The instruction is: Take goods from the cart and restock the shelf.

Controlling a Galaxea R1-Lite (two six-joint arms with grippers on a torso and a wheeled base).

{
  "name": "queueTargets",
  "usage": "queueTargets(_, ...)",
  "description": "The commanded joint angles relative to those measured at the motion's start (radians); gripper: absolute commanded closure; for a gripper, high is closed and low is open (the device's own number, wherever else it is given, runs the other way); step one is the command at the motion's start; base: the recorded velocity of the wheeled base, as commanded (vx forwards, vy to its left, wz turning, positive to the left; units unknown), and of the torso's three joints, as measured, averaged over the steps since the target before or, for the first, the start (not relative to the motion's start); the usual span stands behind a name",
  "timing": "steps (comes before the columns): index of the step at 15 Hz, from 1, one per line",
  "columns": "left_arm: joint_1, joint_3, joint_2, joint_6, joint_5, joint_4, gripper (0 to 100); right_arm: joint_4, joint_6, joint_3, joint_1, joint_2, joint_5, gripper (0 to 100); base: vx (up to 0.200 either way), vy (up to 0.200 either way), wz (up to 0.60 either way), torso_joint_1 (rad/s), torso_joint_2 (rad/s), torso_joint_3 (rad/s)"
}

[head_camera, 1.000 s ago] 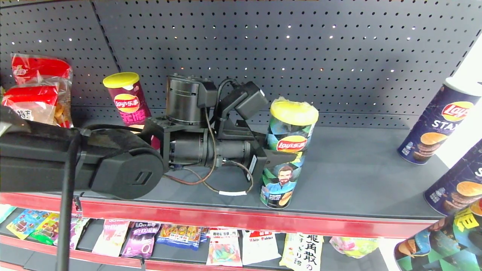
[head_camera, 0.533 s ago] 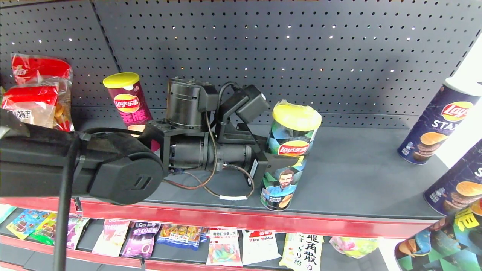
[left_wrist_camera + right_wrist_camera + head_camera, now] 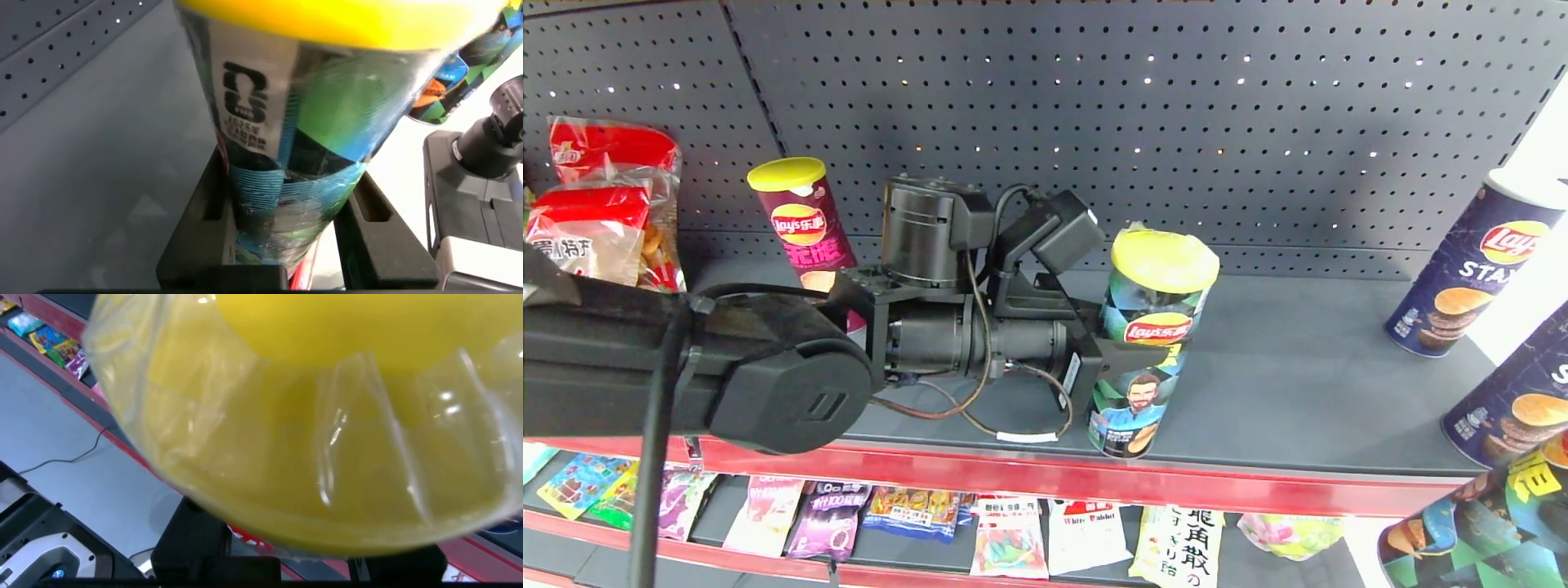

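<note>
Held item: a tall green-and-blue patterned crisp can with a yellow lid [image 3: 1152,314], nearly upright, at the near part of the grey metal shelf deck [image 3: 1298,367]. Whether its base is seated cannot be told.
Left gripper [image 3: 1137,353]: comes in from the left, with its jaws pinching the can at mid-height.
Right gripper [image 3: 294,563]: off the shelf at near right, its jaws apparently closed on a second patterned can [image 3: 1478,523] of the same kind.
Near edge: the red front lip [image 3: 1094,478] runs just beside the can's base.
Risk, tipping: if the can is let go as it is, whether it would stay upright depends on its base being seated, and if knocked over this close to the lip it could roll off the shelf.
Risk, collision: the left wrist lies just beside a maroon can with a yellow lid [image 3: 805,220], so swinging left while pulling out could knock it over.
Open room: bare deck stretches right of the held can up to the two dark blue cans [image 3: 1462,278], and far toward the grey pegboard back [image 3: 1176,122].
Left end: red snack bags [image 3: 605,196] take up that corner.
</note>
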Motion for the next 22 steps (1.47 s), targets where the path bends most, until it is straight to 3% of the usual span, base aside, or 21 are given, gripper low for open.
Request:
queueTargets(1, 0.0, 0.005, 0.004, 0.002, 0.003, 0.002, 100, 0.0, 0.0, 0.0, 0.001, -0.001, 0.0, 100, 0.0, 0.0, 0.0, 0.0, 0.0, 0.0)
queueTargets(2, 0.001, 0.006, 0.004, 0.002, 0.003, 0.002, 0, 0.0, 0.0, -0.002, 0.001, -0.001, 0.0, 100, 0.0, 0.0, 0.0, 0.0, 0.0, 0.0)
queueTargets(9, 0.006, 0.085, -0.064, -0.002, 0.022, 0.004, 0, 0.0, -0.003, -0.074, 0.008, 0.067, 0.005, 100, 0.0, 0.0, 0.0, 0.0, 0.0, 0.0)
queueTargets(12, 0.023, 0.194, -0.156, -0.004, 0.077, 0.004, 0, -0.006, -0.025, -0.161, 0.025, 0.217, 0.013, 100, 0.0, 0.0, 0.0, 0.0, 0.0, 0.0)
queueTargets(14, 0.056, 0.279, -0.236, -0.004, 0.082, 0.004, 0, -0.102, -0.031, -0.174, 0.099, 0.329, 0.008, 100, 0.0, 0.0, 0.0, 0.0, 0.0, 0.0)
queueTargets(16, 0.086, 0.381, -0.32, -0.002, 0.129, 0.004, 0, -0.228, -0.034, -0.192, 0.16, 0.472, 0.002, 100, 0.0, 0.0, 0.0, 0.0, 0.0, 0.0)
queueTargets(19, 0.112, 0.54, -0.455, -0.004, 0.227, 0.01, 0, -0.377, -0.032, -0.339, 0.217, 0.749, -0.026, 100, 0.0, 0.0, 0.0, 0.0, 0.0, 0.0)
queueTargets(22, 0.13, 0.602, -0.522, -0.004, 0.269, 0.01, 0, -0.377, -0.034, -0.546, 0.238, 0.952, -0.024, 100, 0.0, 0.0, 0.0, 0.0, 0.0, 0.0)
